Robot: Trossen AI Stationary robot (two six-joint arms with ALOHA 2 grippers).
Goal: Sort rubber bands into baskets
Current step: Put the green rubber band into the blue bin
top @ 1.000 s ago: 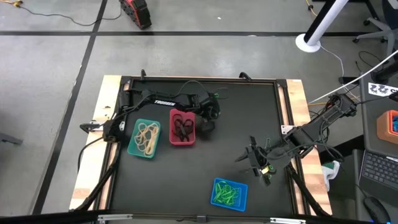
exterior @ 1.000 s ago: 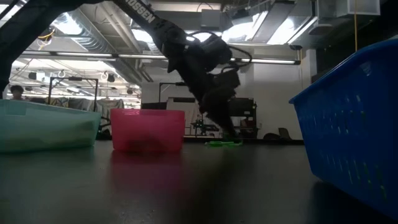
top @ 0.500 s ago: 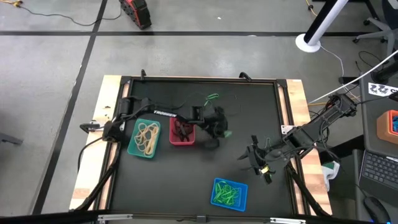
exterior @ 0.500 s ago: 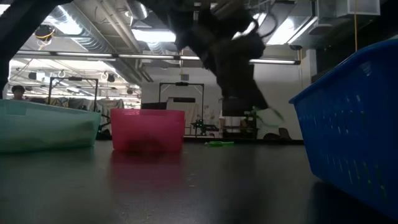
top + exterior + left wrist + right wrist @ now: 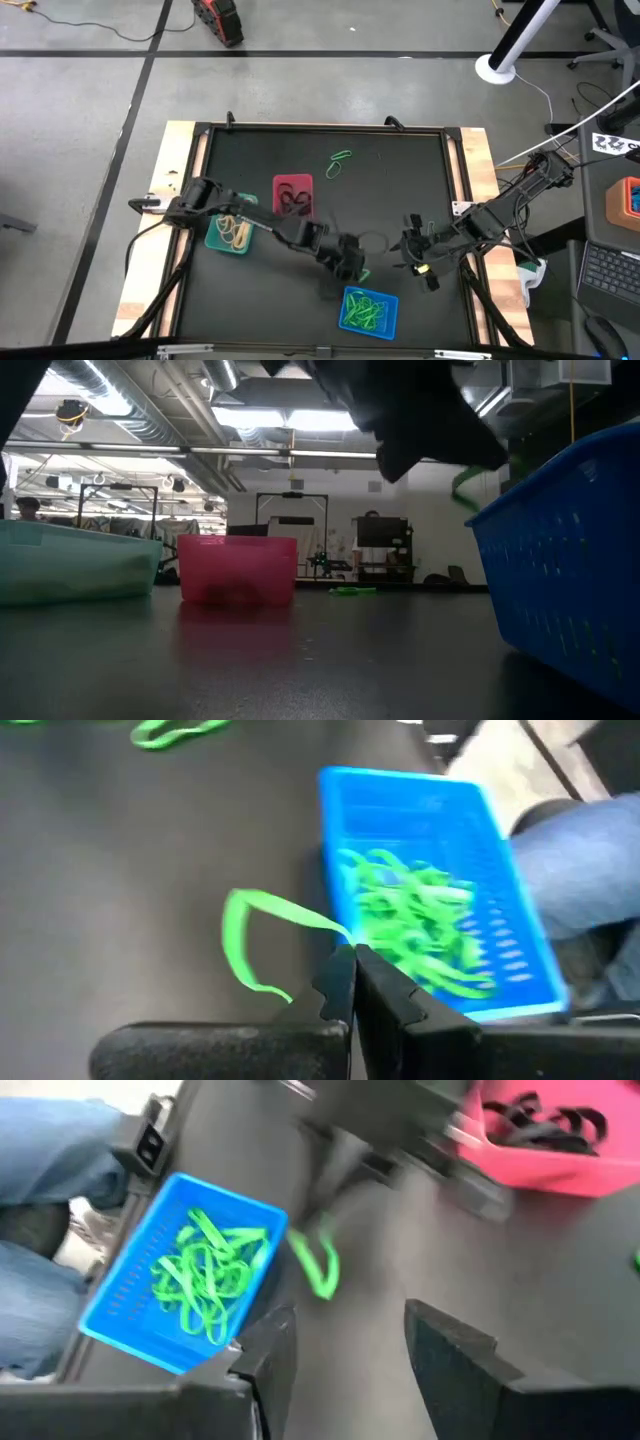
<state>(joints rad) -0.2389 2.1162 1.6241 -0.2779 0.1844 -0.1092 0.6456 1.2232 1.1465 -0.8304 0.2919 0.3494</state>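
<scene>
Left hand [image 5: 352, 268] reaches across the counter [image 5: 400, 180] and sits just beside the blue basket [image 5: 370, 312], at its far edge. Its fingers [image 5: 345, 982] are pinched together on one green band [image 5: 250, 935], which dangles from the tips as a loose loop above the counter, next to the basket, not yet inside. In the low view the same band [image 5: 462, 485] hangs beside the basket's near wall [image 5: 560, 570], under the dark blurred bulk of the arm.

Blue basket holds a heap of green bands [image 5: 366, 310]. Red basket [image 5: 292, 196] sits mid-counter with black bands [image 5: 291, 200] inside. Teal basket [image 5: 232, 232] lies left of the red one with tan bands [image 5: 234, 228] in it; the left arm passes over part of it. Two more loose green bands [image 5: 339, 162] lie on the counter toward the far side, well apart from all baskets.

Right hand [image 5: 418, 254] waits near the counter's right side, close to the left hand, fingers [image 5: 445, 1350] spread with nothing between them.

Right wrist view shows the carried band [image 5: 318, 1265] beside the blue basket [image 5: 150, 1295], and the red basket [image 5: 545, 1150] beyond. A person's jeans-clad legs [image 5: 45, 1190] show past the counter edge.
</scene>
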